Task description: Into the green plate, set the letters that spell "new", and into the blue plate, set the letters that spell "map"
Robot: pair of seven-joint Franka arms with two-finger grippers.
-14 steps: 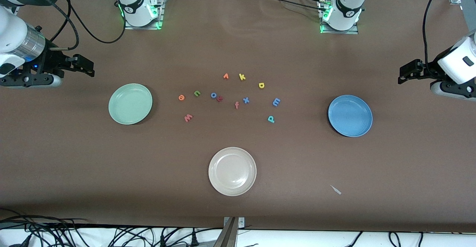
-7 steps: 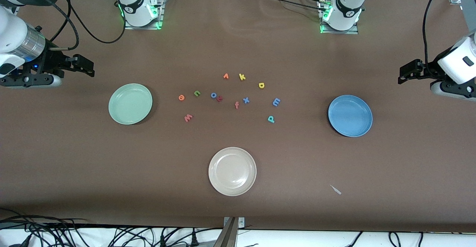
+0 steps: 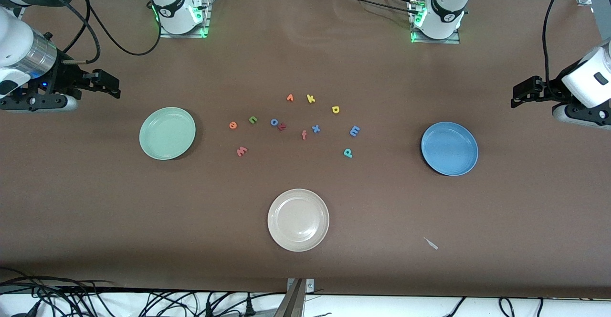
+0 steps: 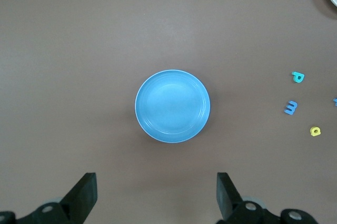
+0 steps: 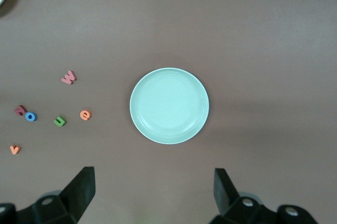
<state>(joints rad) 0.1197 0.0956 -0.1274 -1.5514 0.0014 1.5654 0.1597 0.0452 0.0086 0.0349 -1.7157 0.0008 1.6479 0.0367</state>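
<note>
Front view: left tool (image 3: 518, 95) and right tool (image 3: 113, 87) gape wide, empty.

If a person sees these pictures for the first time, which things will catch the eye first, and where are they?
Three round plates stand out: the green plate toward the right arm's end, the blue plate toward the left arm's end, and a cream-white plate nearest the front camera. Between the green and blue plates lies a scatter of small coloured foam letters. The right gripper and left gripper wait open at the table's ends.
</note>
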